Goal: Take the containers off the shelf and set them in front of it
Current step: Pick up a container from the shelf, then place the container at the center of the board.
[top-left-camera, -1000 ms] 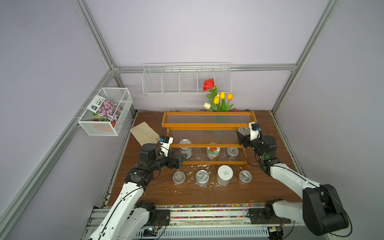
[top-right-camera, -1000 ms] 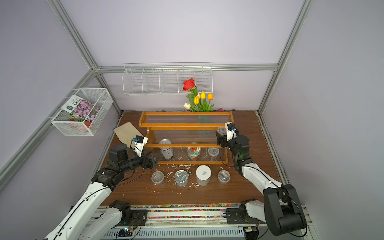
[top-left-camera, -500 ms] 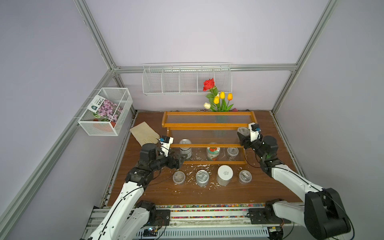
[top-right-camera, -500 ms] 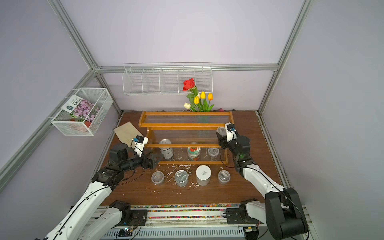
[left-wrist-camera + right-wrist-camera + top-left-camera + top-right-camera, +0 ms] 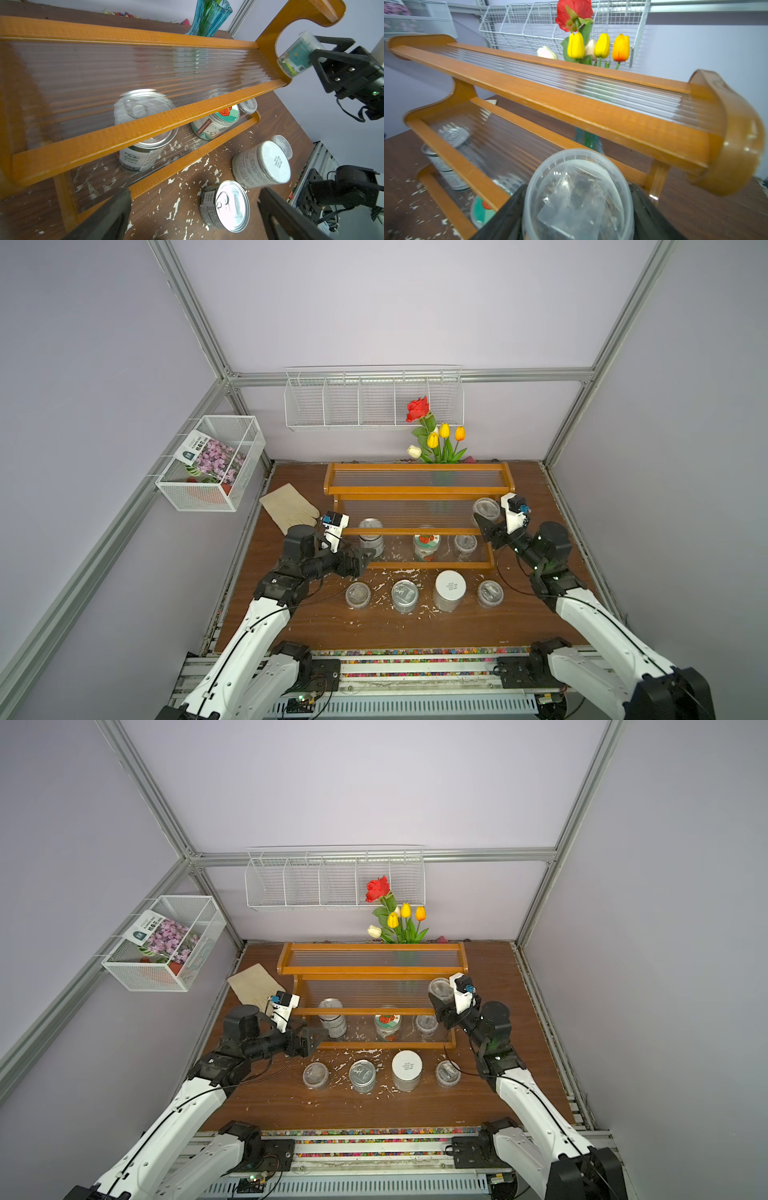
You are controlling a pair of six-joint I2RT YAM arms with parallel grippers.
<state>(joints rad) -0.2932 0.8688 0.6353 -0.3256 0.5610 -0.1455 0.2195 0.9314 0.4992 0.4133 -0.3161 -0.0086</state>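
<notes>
Desk: four containers parked in a row before shelf. Bottom tier: tin, fruit-lid jar, small cup to go. Left jaws wide apart, aimed at tin for side grab. Right jaws clamped on lidded cup at middle tier's right end, probably for pulling out.

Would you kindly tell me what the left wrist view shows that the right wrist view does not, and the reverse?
Only the left wrist view: the white-lidded jar and a silver pull-tab tin standing in front of the shelf, and the left gripper, jaws open and empty. Only the right wrist view: the tulips, the red flower and the white wire wall rack. Both: the shelf, a second tin on its lowest tier, the red-fruit-lidded jar beside it, the glass vase, and the clear lidded cup held in the right gripper.
</notes>
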